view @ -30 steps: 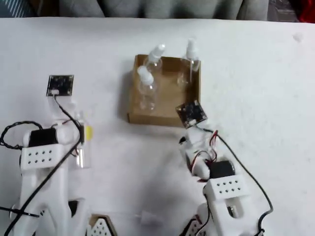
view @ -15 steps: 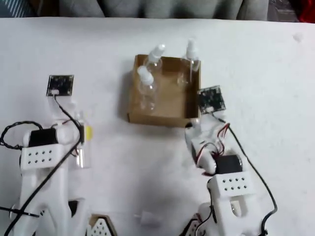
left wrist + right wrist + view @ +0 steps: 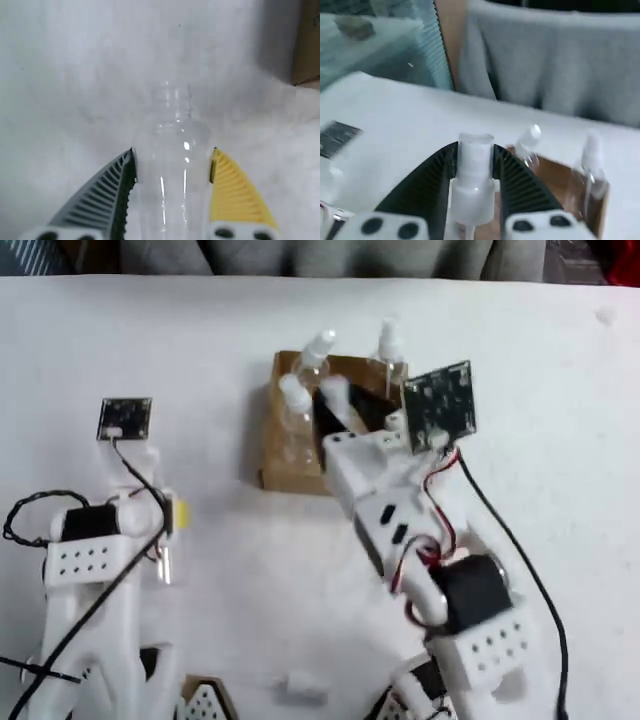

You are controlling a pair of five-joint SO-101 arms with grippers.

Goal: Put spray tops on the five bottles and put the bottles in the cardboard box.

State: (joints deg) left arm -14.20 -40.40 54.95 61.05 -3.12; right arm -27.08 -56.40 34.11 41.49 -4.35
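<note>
Capping step in hand. The right claw (image 3: 475,149) grips a spray top (image 3: 474,172), raised above the cardboard box (image 3: 296,480), where capped bottles (image 3: 296,410) stand. The left claw (image 3: 172,156) clamps an uncapped bottle (image 3: 172,190) at the table (image 3: 520,330), well apart from the box. Next, the top probably needs carrying across and aligning with that open neck.

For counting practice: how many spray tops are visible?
5: three spray tops on bottles in the cardboard box, one in the right claw, one loose on the table.
</note>
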